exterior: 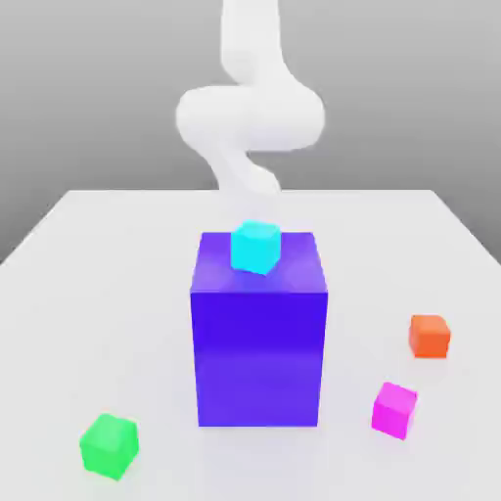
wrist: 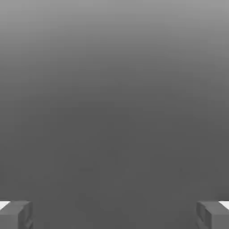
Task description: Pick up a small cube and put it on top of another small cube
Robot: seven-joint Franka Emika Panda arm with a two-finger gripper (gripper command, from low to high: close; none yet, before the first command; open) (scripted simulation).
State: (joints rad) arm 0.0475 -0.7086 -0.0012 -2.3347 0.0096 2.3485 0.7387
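- Gripper (wrist: 114, 215): fingers spread wide in the hand view, nothing between them.
- Magenta cube (exterior: 394, 410): on the tabletop (exterior: 117, 294), toward the exterior view's right, near the orange cube (exterior: 430, 337).
- Hazard: blue block (exterior: 258, 357), tall; a low sweep could clip it or topple the cyan cube (exterior: 256, 247).
- Hazard: magenta cube sits turned; misaligned fingers might skew it.
- Exterior view: cubes and arm (exterior: 250, 117); hand view: fingers against grey, perhaps background.

**Bright over white, dim in grey**

Looks brightly lit in the exterior view, bleaching the smooth white robot arm (exterior: 250, 117) at 12 o'clock almost flat. Tints the glossy white tabletop (exterior: 117, 294) faintly blue at 6 o'clock of the large, shiny blue block (exterior: 258, 352). Turns dim in the hand view, grading from lighter to darker grey.
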